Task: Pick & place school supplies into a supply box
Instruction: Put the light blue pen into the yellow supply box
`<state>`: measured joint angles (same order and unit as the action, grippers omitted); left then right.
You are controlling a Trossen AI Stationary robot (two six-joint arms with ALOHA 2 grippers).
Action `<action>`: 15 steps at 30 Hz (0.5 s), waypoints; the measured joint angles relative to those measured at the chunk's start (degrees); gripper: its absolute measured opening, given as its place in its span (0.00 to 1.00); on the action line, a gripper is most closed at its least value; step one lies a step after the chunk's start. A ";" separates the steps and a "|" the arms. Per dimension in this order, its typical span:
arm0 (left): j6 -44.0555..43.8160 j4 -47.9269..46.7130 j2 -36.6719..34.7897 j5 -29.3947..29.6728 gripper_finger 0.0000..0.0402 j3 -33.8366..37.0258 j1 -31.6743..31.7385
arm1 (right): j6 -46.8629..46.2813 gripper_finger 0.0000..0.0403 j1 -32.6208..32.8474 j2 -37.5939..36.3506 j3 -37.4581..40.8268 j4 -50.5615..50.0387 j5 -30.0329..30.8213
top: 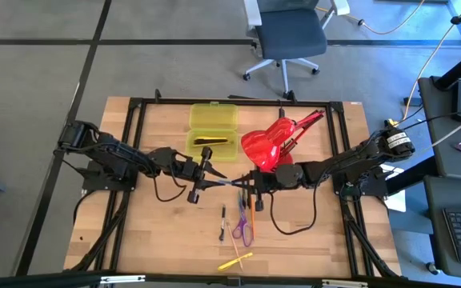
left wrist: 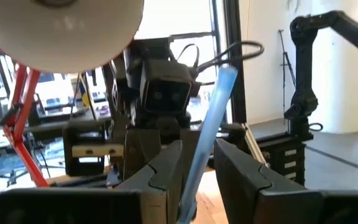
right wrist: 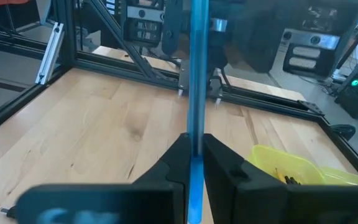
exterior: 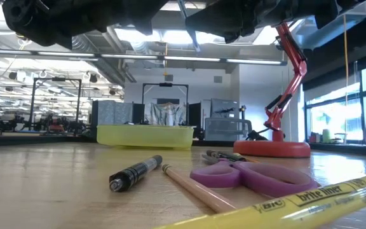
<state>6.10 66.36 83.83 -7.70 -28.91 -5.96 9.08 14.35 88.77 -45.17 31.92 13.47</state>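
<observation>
The blue pen (top: 232,183) hangs at the table's centre, spanning both grippers: the right gripper (right wrist: 194,163) is clamped on one end, and the left gripper (left wrist: 197,169) has its fingers closing around the other. It looks like a handover. The receiving side should be firm before the other lets go. The supply box (top: 212,130), lid open, lies toward 12 o'clock, already holding something dark.

a blue pen (left wrist: 211,127) stands tilted between the left gripper's (left wrist: 199,180) fingers (left wrist: 163,174); the right gripper (left wrist: 160,99) faces it.
</observation>
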 joint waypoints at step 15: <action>1.75 2.98 0.00 -1.05 0.16 0.00 0.00 | -1.29 0.09 0.00 -0.04 0.00 -1.30 0.02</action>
<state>7.86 69.34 83.83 -8.75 -28.91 -5.96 7.79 14.35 88.73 -45.17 30.62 13.50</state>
